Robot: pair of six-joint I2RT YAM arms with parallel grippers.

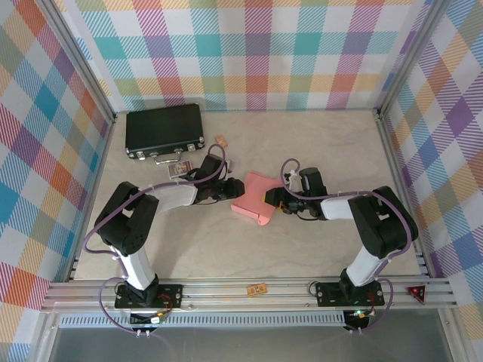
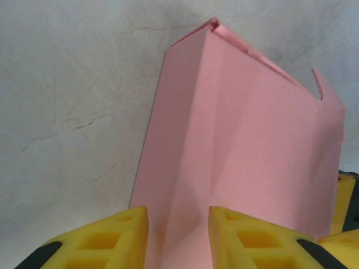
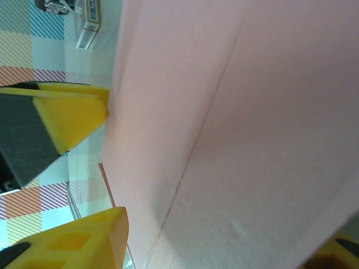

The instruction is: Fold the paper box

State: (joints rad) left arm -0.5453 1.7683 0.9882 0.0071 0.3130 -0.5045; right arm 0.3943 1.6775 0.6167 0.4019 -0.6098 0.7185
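Observation:
The pink paper box [image 1: 253, 197] lies partly folded at the middle of the table, between both arms. My left gripper [image 1: 229, 190] meets it from the left. In the left wrist view the paper box [image 2: 241, 140] rises as two faces that meet at a crease, and that crease runs down between the yellow fingers [image 2: 120, 235] of the left gripper [image 2: 178, 218], which stand open on either side of it. My right gripper [image 1: 273, 200] is at the box's right edge. There the paper box [image 3: 241, 129] lies across the right gripper [image 3: 224, 235], touching one finger [image 3: 90, 241] and covering most of the other.
A black hard case [image 1: 164, 130] stands at the back left, with a small tan block [image 1: 221, 139] to its right and a small flat packet [image 1: 179, 167] in front of it. A tan piece [image 1: 256, 289] lies on the front rail [image 1: 226, 296]. The left gripper's finger [image 3: 67, 112] shows beside the card.

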